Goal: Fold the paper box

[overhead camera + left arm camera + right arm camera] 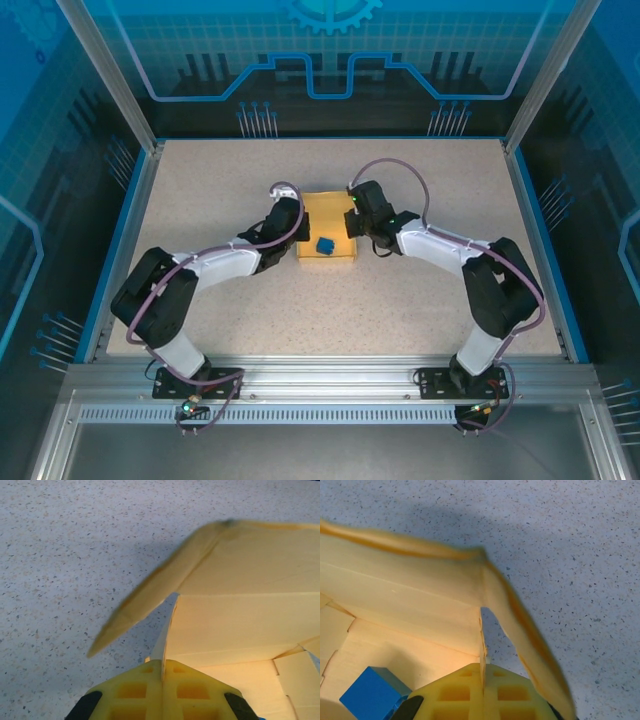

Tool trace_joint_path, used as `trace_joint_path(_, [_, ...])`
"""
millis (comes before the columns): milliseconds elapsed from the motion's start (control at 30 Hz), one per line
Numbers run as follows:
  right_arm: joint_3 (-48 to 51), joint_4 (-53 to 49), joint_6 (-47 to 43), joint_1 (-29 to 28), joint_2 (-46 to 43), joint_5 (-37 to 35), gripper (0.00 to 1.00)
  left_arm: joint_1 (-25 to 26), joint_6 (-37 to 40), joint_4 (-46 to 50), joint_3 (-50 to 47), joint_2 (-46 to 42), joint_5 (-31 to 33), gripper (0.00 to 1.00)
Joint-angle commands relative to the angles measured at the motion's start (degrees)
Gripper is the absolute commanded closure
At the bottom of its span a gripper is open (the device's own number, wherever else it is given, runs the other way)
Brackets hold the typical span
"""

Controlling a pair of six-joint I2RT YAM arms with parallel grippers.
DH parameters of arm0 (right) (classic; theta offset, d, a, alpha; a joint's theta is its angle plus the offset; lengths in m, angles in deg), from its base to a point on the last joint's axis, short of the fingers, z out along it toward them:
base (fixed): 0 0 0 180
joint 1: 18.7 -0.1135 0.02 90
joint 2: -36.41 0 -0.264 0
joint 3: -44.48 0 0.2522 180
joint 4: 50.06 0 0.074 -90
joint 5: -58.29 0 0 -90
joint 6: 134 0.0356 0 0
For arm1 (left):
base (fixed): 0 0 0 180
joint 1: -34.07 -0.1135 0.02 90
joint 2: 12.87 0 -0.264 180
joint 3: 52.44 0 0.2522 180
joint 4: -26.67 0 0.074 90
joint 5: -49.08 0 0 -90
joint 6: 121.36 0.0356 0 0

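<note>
Yellow card of the paper box point(325, 215) lies between our two arms: the left fingers point(132, 692) are clamped on its left wall and the right fingers point(455, 692) on its right wall, presumably to stand both sides upright around the blue cube point(370, 697) on the box's floor.

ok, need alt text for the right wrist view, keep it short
The right tool, shut, pinches a thin upright wall of the pale yellow paper box at the bottom of the frame. A blue cube sits inside the box at lower left, and a loose flap angles down to the right over the speckled table.
</note>
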Motion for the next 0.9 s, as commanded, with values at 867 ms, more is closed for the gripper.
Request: trace_joint_path(867, [15.07, 26.63, 5.89, -6.93, -2.41, -8.68, 1.0, 6.07, 0.64, -20.19, -17.0, -4.41, 12.23, 1.0])
